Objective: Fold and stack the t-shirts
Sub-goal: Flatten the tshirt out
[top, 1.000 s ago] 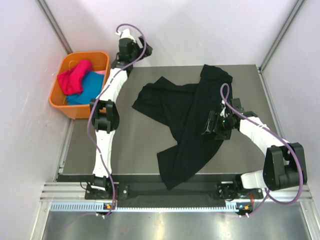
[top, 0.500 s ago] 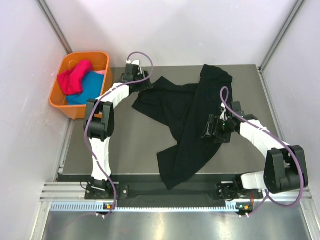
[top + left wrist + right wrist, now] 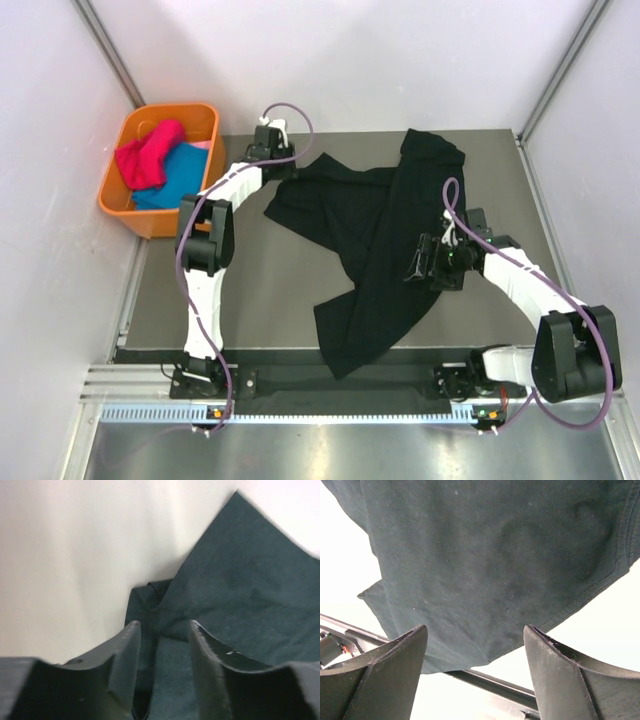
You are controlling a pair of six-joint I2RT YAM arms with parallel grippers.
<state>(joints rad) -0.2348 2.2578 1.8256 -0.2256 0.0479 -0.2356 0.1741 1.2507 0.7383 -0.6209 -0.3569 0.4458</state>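
Note:
A large black t-shirt (image 3: 370, 250) lies crumpled and spread across the grey table (image 3: 260, 290). My left gripper (image 3: 290, 172) is down at the shirt's far left corner. In the left wrist view its fingers (image 3: 125, 655) straddle a folded edge of the black cloth (image 3: 240, 590), with a narrow gap still showing between the jaws (image 3: 164, 630). My right gripper (image 3: 412, 262) hovers over the shirt's right side, open wide above the hem (image 3: 495, 555), touching nothing. A magenta-pink t-shirt (image 3: 145, 155) and a teal-blue one (image 3: 175, 185) sit in the basket.
The orange plastic basket (image 3: 205, 125) stands on the table's far left corner. White walls close in on three sides. A metal rail (image 3: 300, 375) runs along the near edge by the arm bases, and shows in the right wrist view (image 3: 490, 682).
My left arm swung from near the basket down onto the shirt's far left corner, and its jaws have narrowed. The right gripper shifted slightly and stays open.

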